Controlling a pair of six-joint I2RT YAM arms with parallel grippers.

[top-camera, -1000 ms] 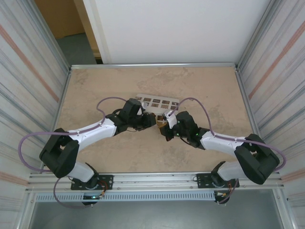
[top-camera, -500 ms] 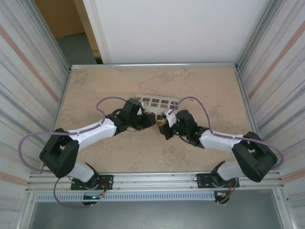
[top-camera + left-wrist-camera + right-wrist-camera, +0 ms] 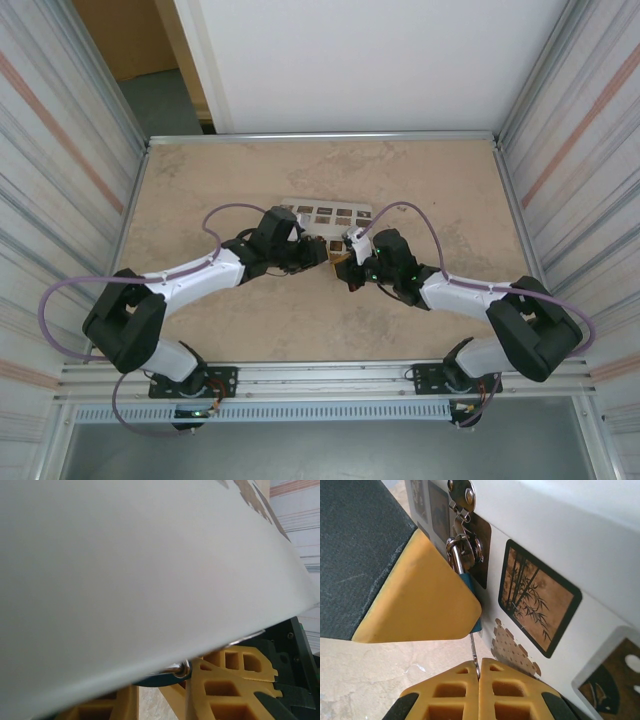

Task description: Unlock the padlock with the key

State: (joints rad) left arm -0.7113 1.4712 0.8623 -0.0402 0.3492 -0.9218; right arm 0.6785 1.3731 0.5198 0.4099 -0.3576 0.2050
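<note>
The blue padlock (image 3: 469,586) hangs by its shackle from a metal hasp (image 3: 462,495) on a white box (image 3: 560,525) printed with bamboo pictures (image 3: 537,597). The left gripper (image 3: 321,254) clamps the padlock's body between yellow fingers (image 3: 420,605). Just below, the right gripper (image 3: 479,672) is closed on the key (image 3: 474,647), whose thin blade reaches up to the padlock's underside.

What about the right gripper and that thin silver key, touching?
Touching. The right wrist view shows the right gripper shut, the thin silver key with its head pinched between the yellow fingers.
</note>
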